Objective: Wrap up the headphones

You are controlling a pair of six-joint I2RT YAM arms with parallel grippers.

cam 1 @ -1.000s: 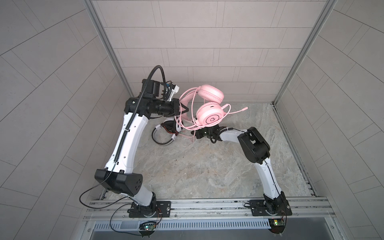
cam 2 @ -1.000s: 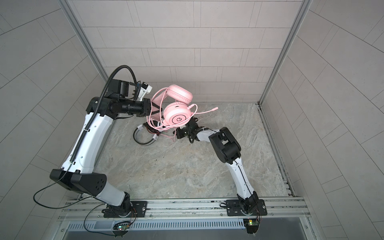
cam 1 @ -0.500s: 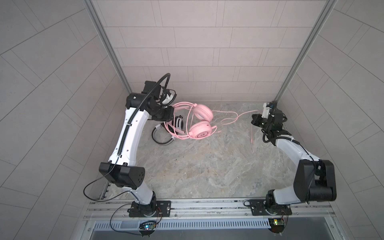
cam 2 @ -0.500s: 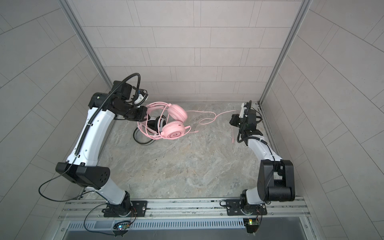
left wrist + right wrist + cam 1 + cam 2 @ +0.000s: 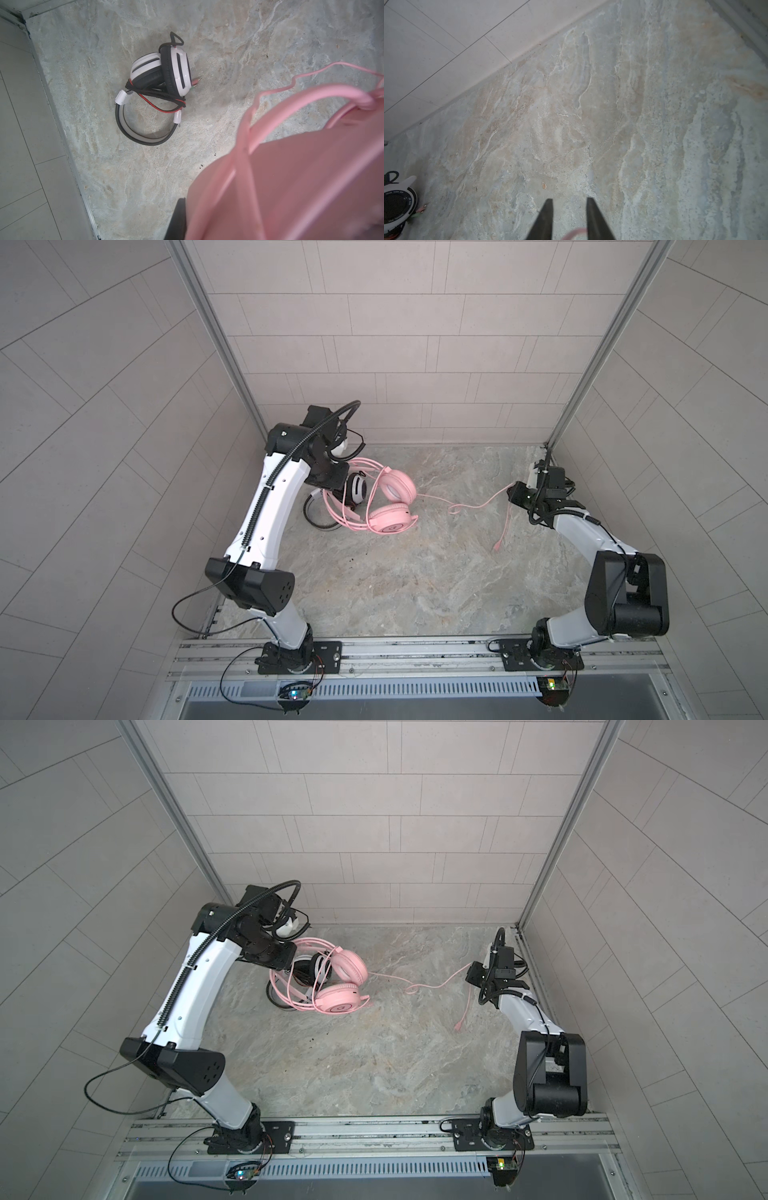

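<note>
The pink headphones (image 5: 399, 486) (image 5: 349, 966) hang by their headband from my left gripper (image 5: 336, 477) (image 5: 286, 959), which is shut on it. In the left wrist view the pink headband (image 5: 291, 176) fills the near corner and only one black finger (image 5: 178, 218) shows. The white headphones (image 5: 176, 68) (image 5: 358, 489) lie on the table just behind, with black and red cord wound round them. The thin pink cord (image 5: 478, 506) (image 5: 432, 986) trails right to my right gripper (image 5: 515, 493) (image 5: 569, 199), which is open, with a cord loop (image 5: 577, 230) lying between its fingers. The plug (image 5: 497, 546) dangles below.
The marbled table (image 5: 415, 593) is walled by grey tiles on three sides. My right gripper is close to the back right corner post (image 5: 555, 435). A metal rail (image 5: 415, 651) with both arm bases runs along the front edge.
The right arm swung from under the pink headphones to the far right, drawing the cord out, and its jaws have now opened. The left gripper lowered the headphones towards the table.
</note>
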